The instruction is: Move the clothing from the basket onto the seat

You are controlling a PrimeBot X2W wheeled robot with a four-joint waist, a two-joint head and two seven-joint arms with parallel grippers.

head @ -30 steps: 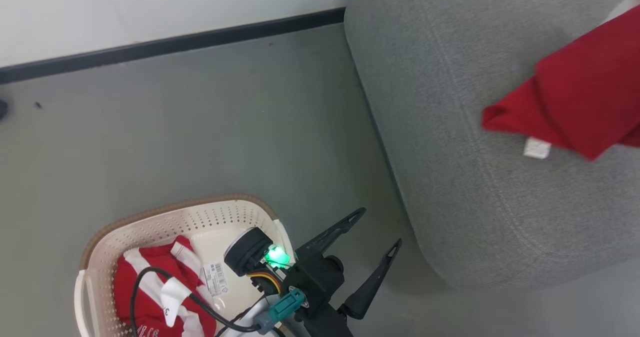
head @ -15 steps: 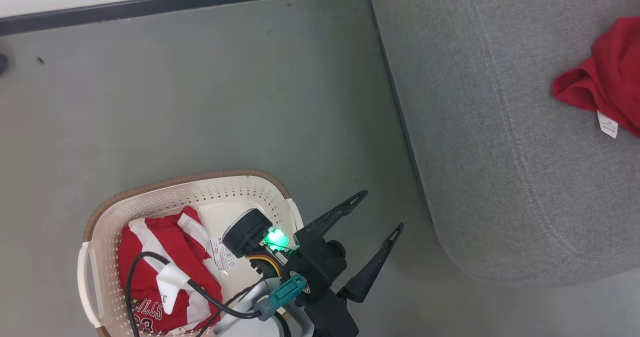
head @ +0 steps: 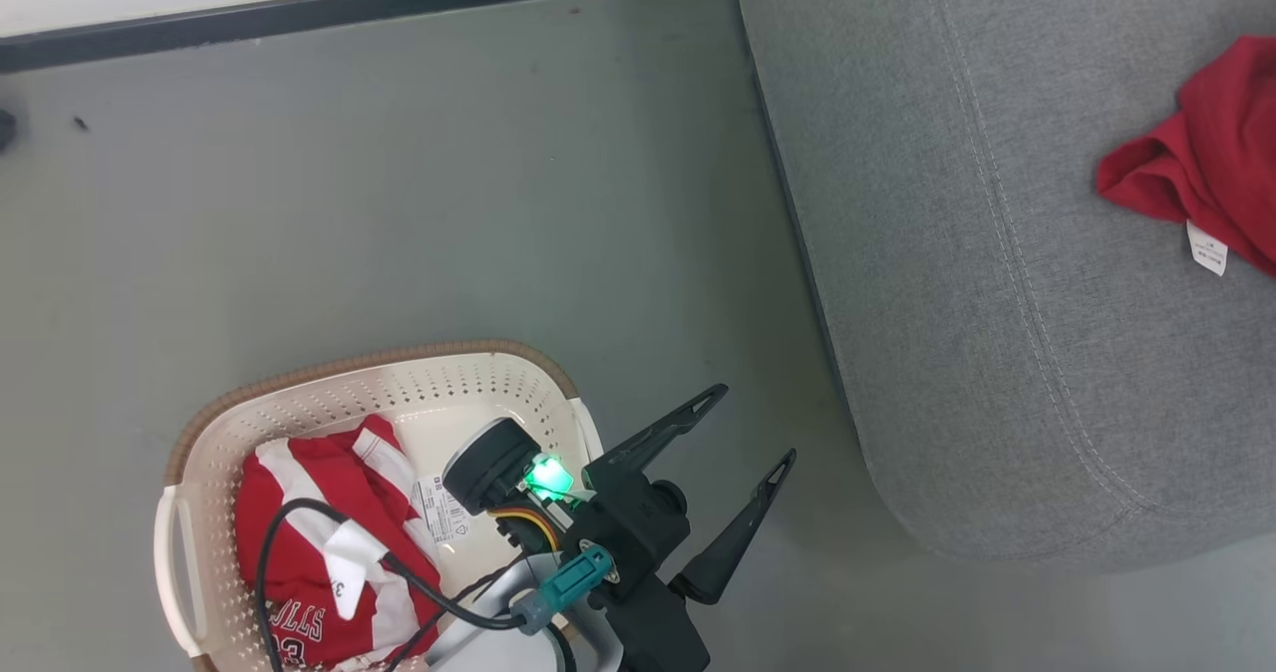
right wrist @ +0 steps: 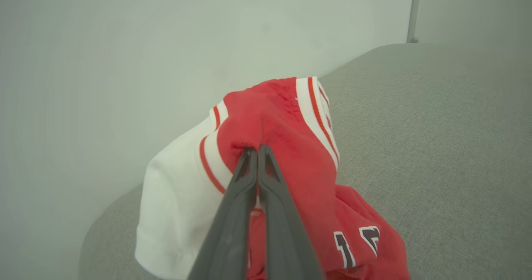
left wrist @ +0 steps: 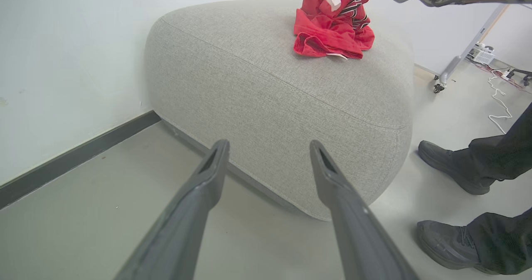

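The right gripper is pinching a red garment with its two fingers pressed together on a fold beside the white, red-striped trim. Low on the cloth, white-edged dark figures are showing: a "1" and part of a second one that cannot be read. In the left wrist view, the lower folds of this garment are lying bunched on top of the grey seat, while its upper part is rising out of frame. A small white tag is hanging from it, with print too small to read.

The left gripper is hovering over the floor with its fingers spread wide and gripping nothing, between the basket and the seat.

A second striped garment is lying inside the basket. Its dark lettering looks like "ULLS" with "23" beside it. A barcode sticker is sitting on the basket's floor just beside it.

Two dark shoes of a person are standing by the seat.

Since a second ago the head camera has swung, so the seat and basket now sit differently in its view. Since half a second ago the scene is staying almost the same, and the left gripper's fingers are keeping the same spread.
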